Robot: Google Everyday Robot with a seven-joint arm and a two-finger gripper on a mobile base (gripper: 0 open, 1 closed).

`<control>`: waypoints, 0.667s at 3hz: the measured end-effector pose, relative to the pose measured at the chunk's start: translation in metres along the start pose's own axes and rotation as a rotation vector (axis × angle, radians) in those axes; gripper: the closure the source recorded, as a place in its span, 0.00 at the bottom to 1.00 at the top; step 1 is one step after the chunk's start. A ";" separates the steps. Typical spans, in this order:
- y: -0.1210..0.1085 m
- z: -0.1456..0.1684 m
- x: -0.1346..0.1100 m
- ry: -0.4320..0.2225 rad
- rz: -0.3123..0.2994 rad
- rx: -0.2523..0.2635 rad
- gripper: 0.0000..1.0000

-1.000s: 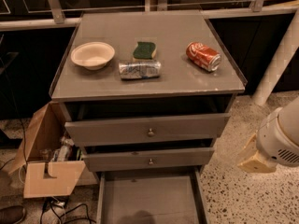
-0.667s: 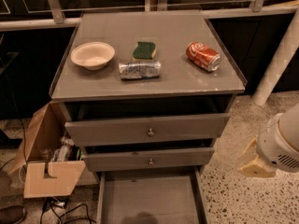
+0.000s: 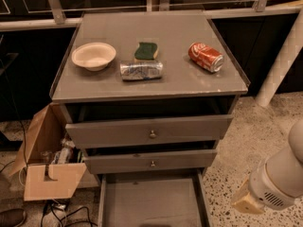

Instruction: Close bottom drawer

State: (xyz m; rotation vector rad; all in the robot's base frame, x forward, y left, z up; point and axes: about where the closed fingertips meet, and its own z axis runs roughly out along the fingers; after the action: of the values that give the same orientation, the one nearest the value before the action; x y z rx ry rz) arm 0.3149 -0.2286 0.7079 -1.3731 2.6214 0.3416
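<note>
The bottom drawer [image 3: 151, 205] of the grey cabinet [image 3: 151, 91] stands pulled far out. Its flat grey inside shows at the bottom edge of the view, while its front panel and knob are cut off below the frame. The middle drawer [image 3: 151, 161] and top drawer [image 3: 149, 130] above it stand slightly out, each with a small round knob. My white arm [image 3: 279, 178] is at the lower right, beside the cabinet and to the right of the open drawer. My gripper is in view, near the frame's lower edge.
On the cabinet top lie a white bowl [image 3: 93, 56], a crushed silver can [image 3: 141, 70], a green sponge [image 3: 146, 51] and a red soda can [image 3: 206, 57]. An open cardboard box [image 3: 47, 164] and cables [image 3: 61, 214] are on the floor at the left. A white post [image 3: 281, 63] stands at the right.
My arm has sunk lower at the right side of the view. The drawers and the things on top have not moved.
</note>
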 end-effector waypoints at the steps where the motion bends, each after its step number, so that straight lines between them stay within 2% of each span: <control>1: 0.015 0.046 0.020 0.029 0.063 -0.063 1.00; 2: 0.015 0.045 0.021 0.029 0.063 -0.064 1.00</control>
State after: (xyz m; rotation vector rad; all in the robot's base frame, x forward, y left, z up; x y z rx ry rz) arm 0.2925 -0.2239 0.6611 -1.3262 2.7042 0.4201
